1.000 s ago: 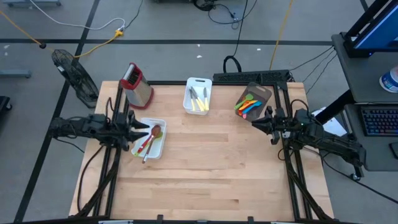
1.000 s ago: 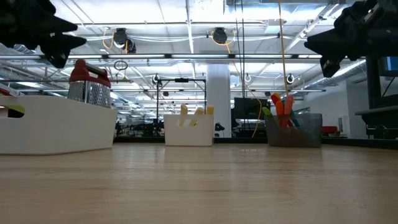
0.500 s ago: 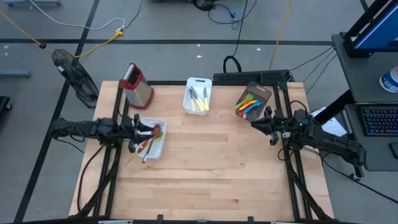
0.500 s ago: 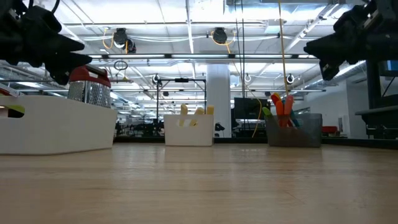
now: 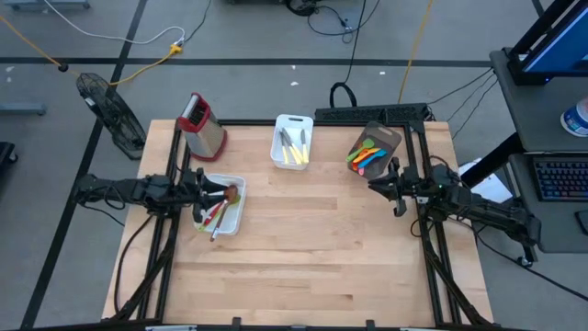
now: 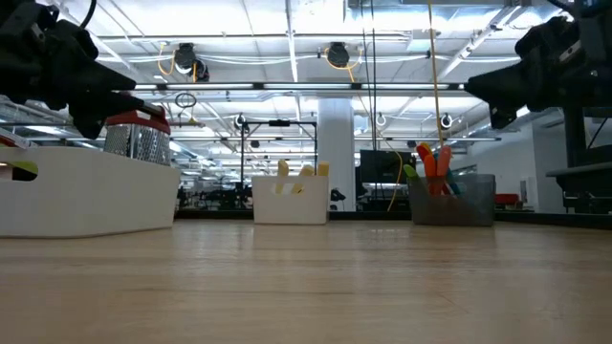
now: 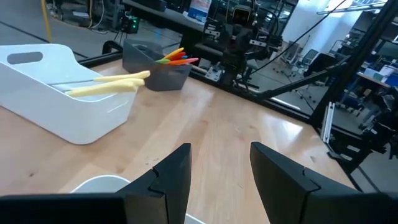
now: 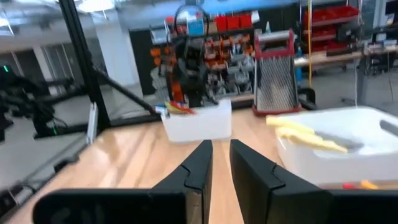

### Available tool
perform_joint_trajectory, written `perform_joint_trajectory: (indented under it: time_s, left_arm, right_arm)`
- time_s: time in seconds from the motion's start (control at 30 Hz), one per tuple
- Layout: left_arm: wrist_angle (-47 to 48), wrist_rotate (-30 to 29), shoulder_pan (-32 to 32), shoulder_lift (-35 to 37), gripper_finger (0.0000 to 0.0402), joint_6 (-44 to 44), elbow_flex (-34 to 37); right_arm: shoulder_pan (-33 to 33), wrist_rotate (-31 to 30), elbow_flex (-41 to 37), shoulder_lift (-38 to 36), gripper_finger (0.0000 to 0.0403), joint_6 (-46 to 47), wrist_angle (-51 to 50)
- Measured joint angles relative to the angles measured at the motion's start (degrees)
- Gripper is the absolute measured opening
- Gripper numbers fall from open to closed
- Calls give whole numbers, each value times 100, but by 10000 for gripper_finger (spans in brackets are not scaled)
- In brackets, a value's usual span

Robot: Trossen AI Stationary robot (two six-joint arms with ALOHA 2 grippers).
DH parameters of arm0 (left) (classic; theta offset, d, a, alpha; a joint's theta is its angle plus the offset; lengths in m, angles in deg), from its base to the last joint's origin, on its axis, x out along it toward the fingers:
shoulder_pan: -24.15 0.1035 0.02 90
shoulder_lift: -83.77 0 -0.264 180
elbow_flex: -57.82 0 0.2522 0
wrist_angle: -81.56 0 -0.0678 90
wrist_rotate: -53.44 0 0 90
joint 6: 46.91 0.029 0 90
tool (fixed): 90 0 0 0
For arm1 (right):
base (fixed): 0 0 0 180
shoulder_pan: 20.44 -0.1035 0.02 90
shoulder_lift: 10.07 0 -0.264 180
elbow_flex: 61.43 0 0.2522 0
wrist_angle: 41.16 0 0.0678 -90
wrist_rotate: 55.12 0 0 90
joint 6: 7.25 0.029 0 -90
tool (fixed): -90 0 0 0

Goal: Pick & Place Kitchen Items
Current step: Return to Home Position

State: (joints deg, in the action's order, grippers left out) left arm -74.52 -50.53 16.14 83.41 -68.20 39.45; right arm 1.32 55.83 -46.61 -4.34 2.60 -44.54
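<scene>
The low white rectangular bin [image 5: 236, 217] at the worktop's left edge is partly covered by the left gripper [image 7: 220, 155], whose fingers stand apart and empty. Inside lie a red serving spoon [image 5: 218, 211], a green serving spoon [image 5: 202, 221] and a brown wooden spoon [image 5: 231, 193]; in the low view the bin's wall hides nearly all of them. The white handled bin [image 5: 294, 119] at the far edge holds cream knives [image 5: 293, 156]. The grey bin [image 5: 390, 135] at the far right corner holds a tangle of coloured spoons and spatulas [image 5: 366, 156], hard to separate. Just beside it hangs the right gripper [image 8: 221, 146], its fingers nearly together and empty.
</scene>
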Motion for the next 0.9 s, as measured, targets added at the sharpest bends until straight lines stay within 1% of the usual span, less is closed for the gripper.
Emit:
perform_joint_trajectory:
  time_s: [0.13, 0.9]
  left_arm:
    - [-7, -1, 0, 0, 170, -24, 0]
    - [-13, 14, 0, 0, 170, -1, 0]
  right_arm:
    - [0, 9, -7, 1, 50, -112, -221]
    - [2, 13, -21, 1, 50, -114, -193]
